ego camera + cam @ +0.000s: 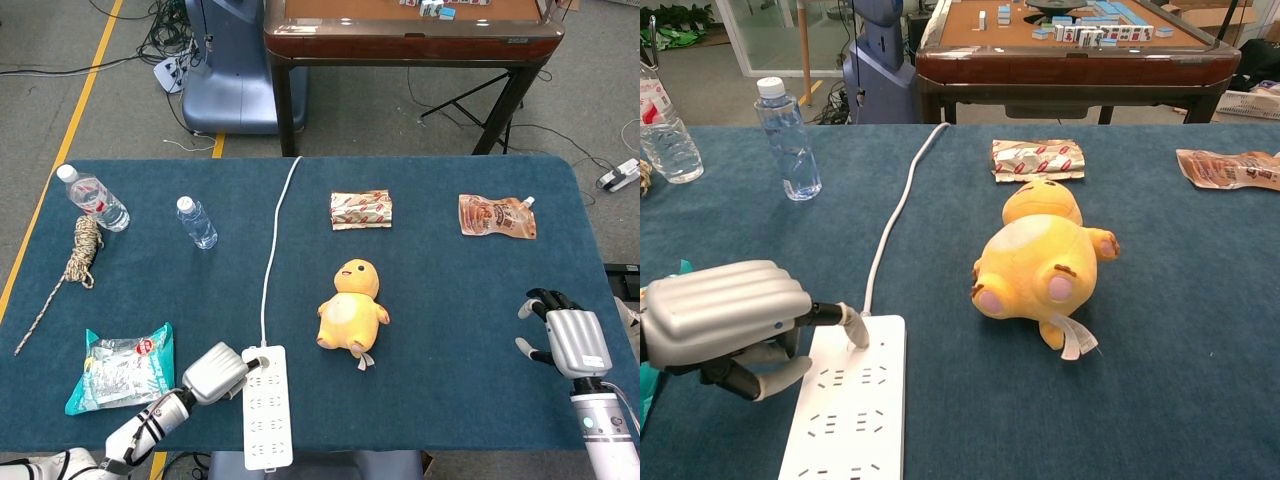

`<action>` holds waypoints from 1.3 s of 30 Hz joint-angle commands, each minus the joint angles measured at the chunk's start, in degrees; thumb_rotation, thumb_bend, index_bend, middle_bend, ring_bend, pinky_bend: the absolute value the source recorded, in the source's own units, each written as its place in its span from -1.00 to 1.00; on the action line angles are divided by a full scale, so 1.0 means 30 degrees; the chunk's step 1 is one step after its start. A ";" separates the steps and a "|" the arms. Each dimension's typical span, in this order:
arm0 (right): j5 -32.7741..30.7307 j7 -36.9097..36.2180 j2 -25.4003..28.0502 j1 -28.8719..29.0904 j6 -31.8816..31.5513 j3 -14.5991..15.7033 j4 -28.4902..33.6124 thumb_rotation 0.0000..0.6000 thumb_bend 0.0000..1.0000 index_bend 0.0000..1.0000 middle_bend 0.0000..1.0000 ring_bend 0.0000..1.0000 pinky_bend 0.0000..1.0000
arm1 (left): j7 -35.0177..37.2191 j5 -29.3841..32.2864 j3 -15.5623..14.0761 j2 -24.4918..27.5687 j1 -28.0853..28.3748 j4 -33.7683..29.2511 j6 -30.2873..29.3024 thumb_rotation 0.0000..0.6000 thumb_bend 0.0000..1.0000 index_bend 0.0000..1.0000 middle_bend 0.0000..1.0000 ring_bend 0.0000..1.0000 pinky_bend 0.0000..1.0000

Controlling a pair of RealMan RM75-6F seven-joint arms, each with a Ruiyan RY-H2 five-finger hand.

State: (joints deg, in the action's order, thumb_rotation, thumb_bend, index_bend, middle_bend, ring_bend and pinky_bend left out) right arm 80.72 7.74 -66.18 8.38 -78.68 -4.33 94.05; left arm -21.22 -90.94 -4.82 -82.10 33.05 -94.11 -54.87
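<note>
Bare cloth around right hand (562,338); plush duck (351,308) well left

A white power strip (268,408) lies flat on the blue bench (450,290), close to the near edge and left of the middle, its long side running away from the robot. Its top face carries rows of sockets, all of them with nothing plugged in. A white cord (276,235) leaves the far end of the strip and runs nearly straight across the bench to the far edge, where it drops over. The left hand (725,320) is held at the strip's left side at its far end, one fingertip (854,325) on the far end of the top face, beside the cord's root.
</note>
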 commanded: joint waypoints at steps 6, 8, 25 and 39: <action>0.0055 -0.0265 -0.0055 0.0017 -0.0004 -0.0021 -0.0168 1.00 -0.71 -0.08 -0.42 -0.50 -0.14 | 0.1062 -0.0968 -0.0053 0.1897 -0.1035 -0.1496 -0.2808 1.00 0.16 -0.39 1.00 0.96 1.00; 0.0097 -0.0393 -0.0101 0.0031 0.0016 -0.0012 -0.0266 1.00 -0.71 -0.08 -0.42 -0.50 -0.14 | 0.1184 -0.0898 0.0061 0.2639 -0.1438 -0.1794 -0.3654 1.00 0.16 -0.42 1.00 0.92 1.00; 0.0680 -0.1011 -0.0229 0.0202 -0.0191 -0.0097 -0.0417 1.00 -0.71 -0.08 -0.42 -0.50 -0.14 | 0.3162 0.2328 0.1212 0.7240 -0.5337 -0.2977 -0.8835 1.00 0.13 -0.36 0.19 0.18 0.73; 0.0578 -0.1318 0.0036 0.0481 0.0007 -0.0365 -0.0072 1.00 -0.71 -0.08 -0.42 -0.50 -0.14 | 0.3855 0.5258 0.1491 0.7107 -0.7889 -0.1942 -0.9983 1.00 0.10 -0.21 -0.26 -0.25 0.29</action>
State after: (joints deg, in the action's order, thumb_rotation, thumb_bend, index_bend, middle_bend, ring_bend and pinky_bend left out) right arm 82.41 3.75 -66.09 9.78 -78.70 -5.43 93.78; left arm -9.85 -75.31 -0.41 -60.90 9.66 -100.09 -84.59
